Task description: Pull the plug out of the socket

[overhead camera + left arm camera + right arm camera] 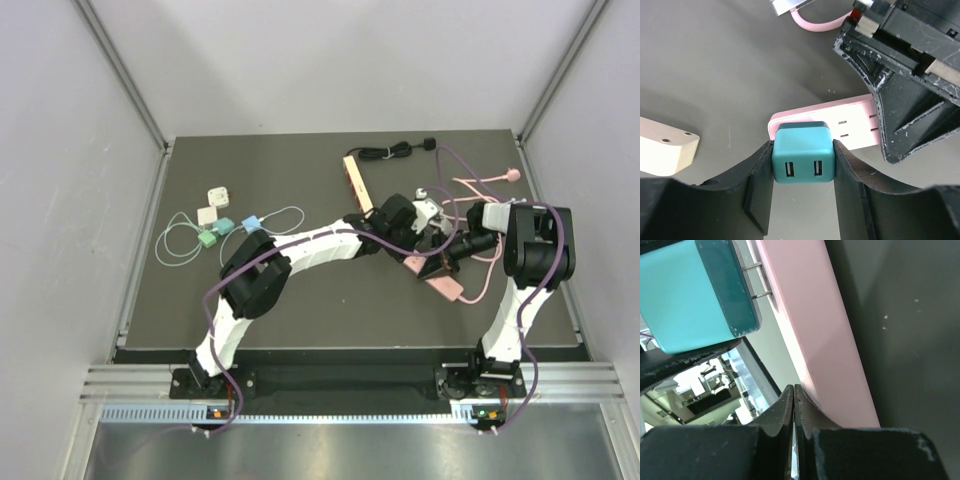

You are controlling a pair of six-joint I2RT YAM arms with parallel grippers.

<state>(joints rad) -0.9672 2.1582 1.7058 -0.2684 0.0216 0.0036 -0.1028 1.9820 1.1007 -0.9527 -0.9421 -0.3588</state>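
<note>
Left claw (802, 150) clamped on one teal plug (802, 162); right claw (793, 388) together beside one pink socket (810, 315).

White arms (320, 242), black joints (255, 272), purple cables (207, 310)

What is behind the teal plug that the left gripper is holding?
The pink power strip, with two metal prongs bridging a narrow gap to it. The sockets they enter are hidden by the teal plug held in the left gripper.

Teal plug (802, 155): both sides taken by left gripper (802, 175) fingers (756, 190). Right gripper (794, 400) crowds pink power strip (852, 120) just beside. Cream power strip (662, 147) near opposite side. Table (715, 55) between open.
</note>
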